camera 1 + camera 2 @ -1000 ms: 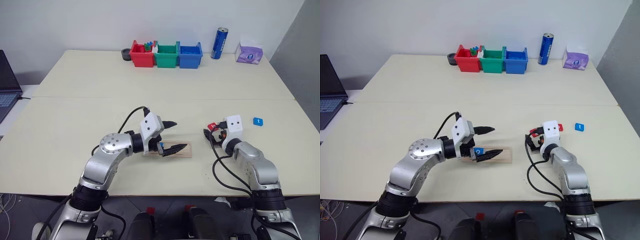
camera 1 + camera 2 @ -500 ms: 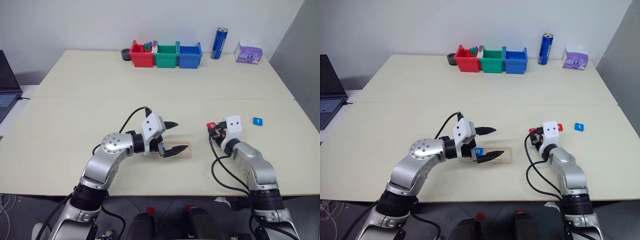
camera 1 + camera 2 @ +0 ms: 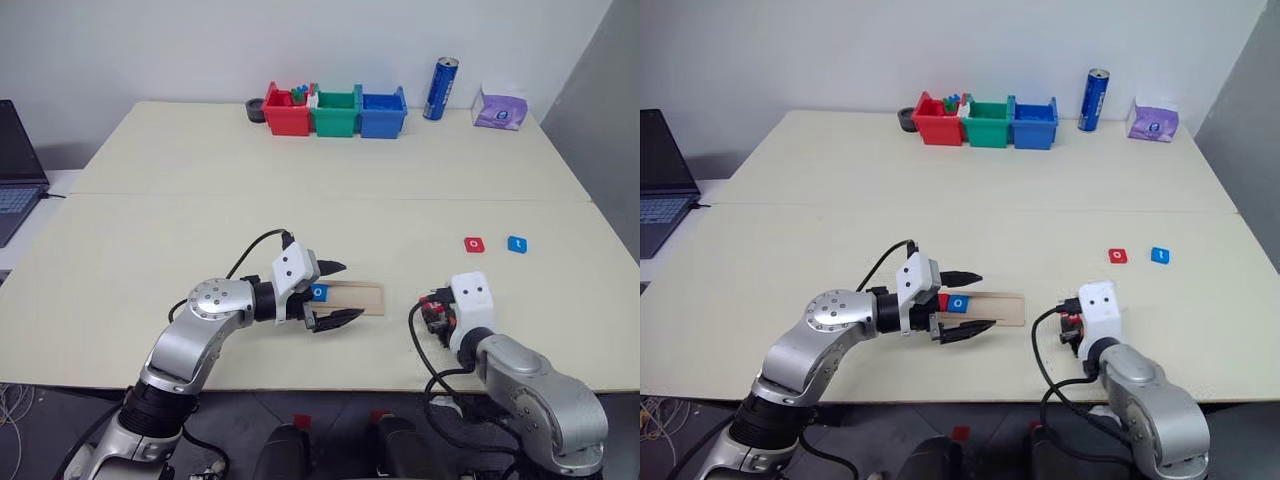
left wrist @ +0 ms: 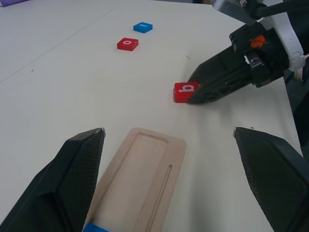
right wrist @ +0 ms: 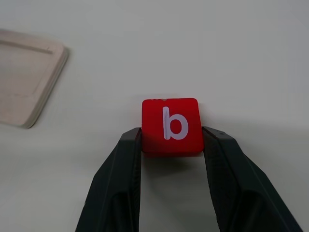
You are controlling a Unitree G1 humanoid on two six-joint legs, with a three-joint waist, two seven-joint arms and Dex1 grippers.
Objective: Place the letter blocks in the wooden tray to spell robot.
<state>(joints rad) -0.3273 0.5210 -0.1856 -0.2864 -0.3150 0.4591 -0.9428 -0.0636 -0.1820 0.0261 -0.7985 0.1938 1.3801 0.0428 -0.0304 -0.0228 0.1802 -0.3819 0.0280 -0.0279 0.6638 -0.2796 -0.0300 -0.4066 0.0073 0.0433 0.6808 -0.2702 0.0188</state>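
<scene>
- The long pale wooden tray (image 4: pixel 140 183) shows fine, smooth grain with a matt finish.
- The red square letter block marked b (image 5: pixel 171 125) looks like smooth plastic with a soft sheen.
- The right pincer (image 5: pixel 171 145) has matt black plastic fingers (image 5: pixel 120 179); the left pincer's (image 4: pixel 169 179) black fingers (image 4: pixel 72 179) carry a fine textured pattern.
- The cream counter (image 3: pixel 200 210) is smooth and matt.
- The tall blue can (image 3: pixel 440 88) looks like glossy metal.

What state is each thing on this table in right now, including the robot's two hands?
left hand: open, empty, over the tray
right hand: shut on the red b block
red b block: gripped
wooden tray: flat, holding two blocks at one end
red o block: loose on table
blue t block: loose on table
can: upright
</scene>
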